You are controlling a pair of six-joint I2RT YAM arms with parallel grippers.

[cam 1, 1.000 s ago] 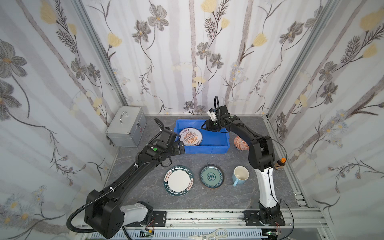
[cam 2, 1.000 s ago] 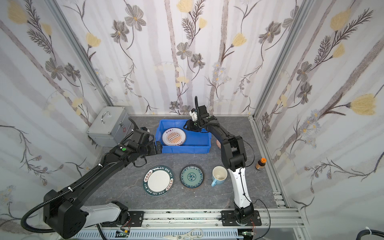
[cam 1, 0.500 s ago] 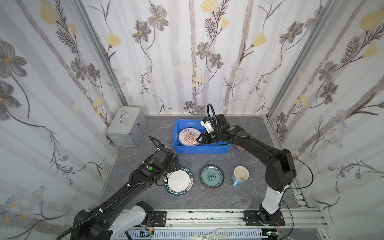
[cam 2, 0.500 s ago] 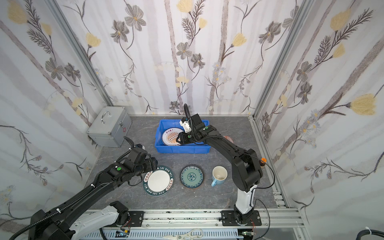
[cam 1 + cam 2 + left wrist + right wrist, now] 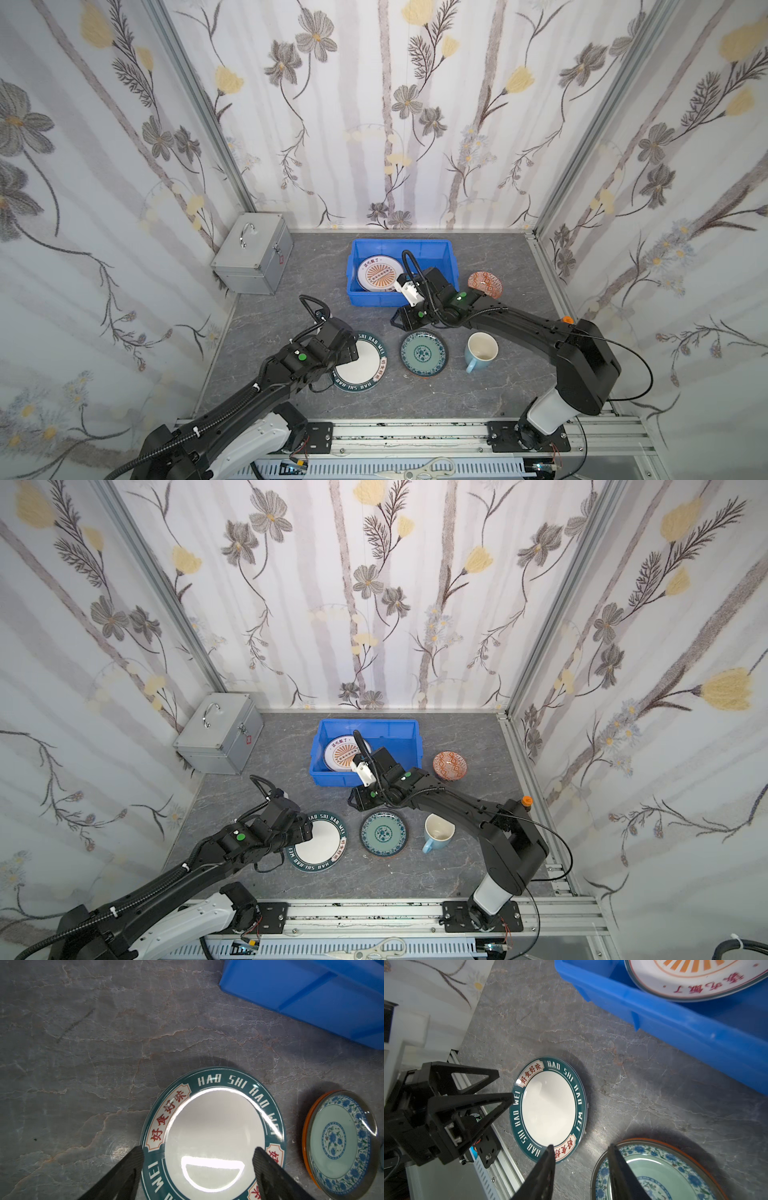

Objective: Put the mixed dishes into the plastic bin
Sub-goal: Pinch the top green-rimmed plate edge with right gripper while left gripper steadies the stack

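Observation:
The blue plastic bin (image 5: pixel 374 298) (image 5: pixel 332 778) stands at the back middle, with the sunburst plate (image 5: pixel 376 273) (image 5: pixel 695 980) leaning inside it. In front of it on the table lie the lettered-rim plate (image 5: pixel 361 368) (image 5: pixel 214 1132) (image 5: pixel 548 1108), the teal plate (image 5: pixel 424 354) (image 5: pixel 340 1142) stacked on an orange plate, and the pale blue mug (image 5: pixel 481 351). The small patterned bowl (image 5: pixel 484 283) sits right of the bin. My left gripper (image 5: pixel 198 1149) (image 5: pixel 505 1084) is open well above the lettered plate's back left. My right gripper (image 5: pixel 581 1145) (image 5: pixel 401 322) is open and empty above the gap between the two plates.
A silver metal case (image 5: pixel 251 257) stands at the back left. A small orange-capped bottle (image 5: pixel 566 320) sits by the right wall. An aluminium rail with scissors (image 5: pixel 419 473) runs along the front edge. Walls close in on three sides.
My left gripper moved from beside the bin toward the front, above the lettered plate. My right gripper came from the bin's far side to just in front of the bin.

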